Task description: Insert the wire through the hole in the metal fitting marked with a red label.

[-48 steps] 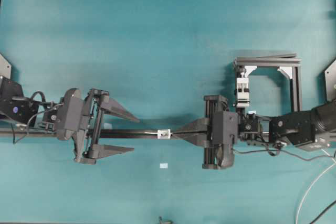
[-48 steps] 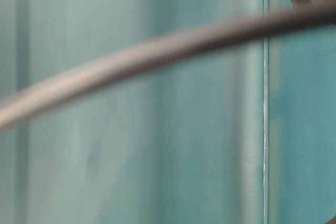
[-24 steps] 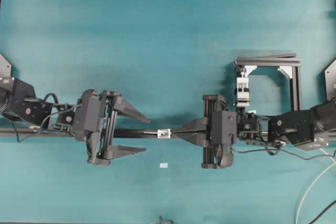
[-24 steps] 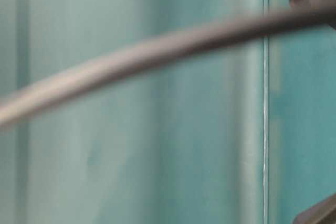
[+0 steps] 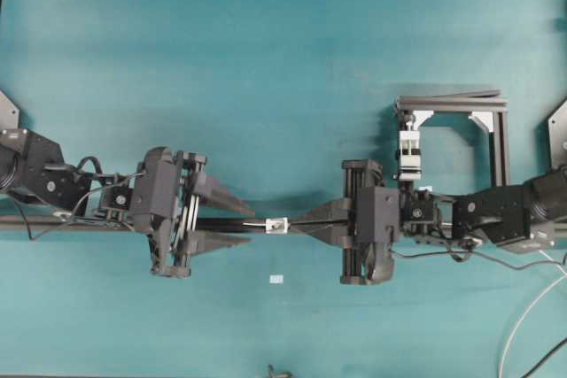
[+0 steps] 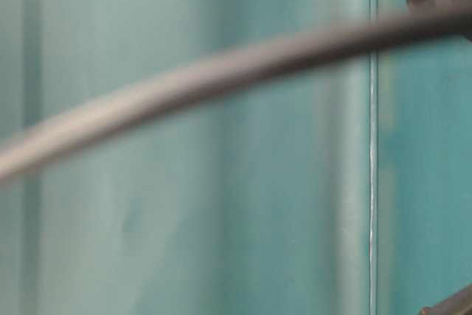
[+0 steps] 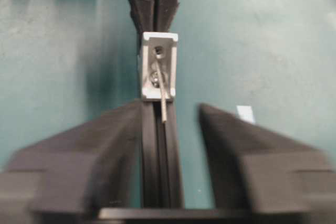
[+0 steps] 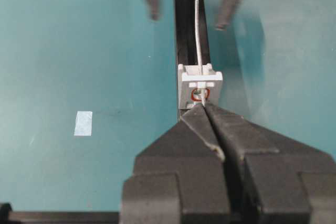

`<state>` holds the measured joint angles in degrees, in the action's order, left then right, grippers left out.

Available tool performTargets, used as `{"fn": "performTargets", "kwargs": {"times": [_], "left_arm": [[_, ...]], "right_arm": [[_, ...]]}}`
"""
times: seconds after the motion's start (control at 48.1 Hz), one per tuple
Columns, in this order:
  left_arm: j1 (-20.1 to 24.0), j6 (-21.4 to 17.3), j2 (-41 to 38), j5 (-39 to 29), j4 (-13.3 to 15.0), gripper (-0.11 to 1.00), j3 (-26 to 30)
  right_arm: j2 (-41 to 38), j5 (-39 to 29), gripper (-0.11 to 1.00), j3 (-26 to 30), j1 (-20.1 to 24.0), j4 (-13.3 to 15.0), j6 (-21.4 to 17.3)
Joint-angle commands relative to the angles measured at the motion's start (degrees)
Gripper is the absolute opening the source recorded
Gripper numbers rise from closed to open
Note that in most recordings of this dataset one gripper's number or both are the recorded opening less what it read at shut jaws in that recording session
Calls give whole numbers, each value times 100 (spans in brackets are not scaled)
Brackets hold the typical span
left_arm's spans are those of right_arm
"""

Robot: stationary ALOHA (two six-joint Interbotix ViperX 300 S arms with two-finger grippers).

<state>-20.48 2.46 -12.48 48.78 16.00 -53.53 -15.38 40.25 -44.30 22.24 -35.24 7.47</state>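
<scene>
The metal fitting (image 5: 278, 225) is a small pale bracket on the black rail (image 5: 106, 224). Its hole (image 8: 199, 94) is ringed in red. The thin wire (image 8: 197, 35) runs from my right gripper (image 8: 203, 106), which is shut on it, through the hole and out the far side. In the left wrist view the wire's end (image 7: 163, 111) pokes out of the fitting (image 7: 159, 66) over the rail. My left gripper (image 7: 170, 106) straddles the rail there. Its left finger (image 7: 105, 145) lies against the rail, and the right finger (image 7: 236, 140) stands apart from it. Both are blurred.
A black frame (image 5: 500, 139) holding a white-and-silver clamp block (image 5: 408, 152) stands at the back right. A small white tape patch (image 5: 276, 280) lies on the teal mat in front of the fitting. White cables (image 5: 523, 325) trail at the lower right. A blurred dark bar (image 6: 221, 64) crosses the table-level view.
My left gripper has slid right along the rail toward the fitting, and its jaws have narrowed sharply around the wire's end. The right gripper has stayed put, still holding the wire.
</scene>
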Motion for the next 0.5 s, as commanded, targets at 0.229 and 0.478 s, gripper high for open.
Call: {"fn": "performTargets", "kwargs": {"times": [0.229,0.478], "left_arm": [[-18,9,255,26,-26,-10,53],[-18,18,255,-79,-26,-10,62]], "right_arm": [[79,18,-1,70,-53,0,9],[79,18,-1,79,-53,9,0]]}}
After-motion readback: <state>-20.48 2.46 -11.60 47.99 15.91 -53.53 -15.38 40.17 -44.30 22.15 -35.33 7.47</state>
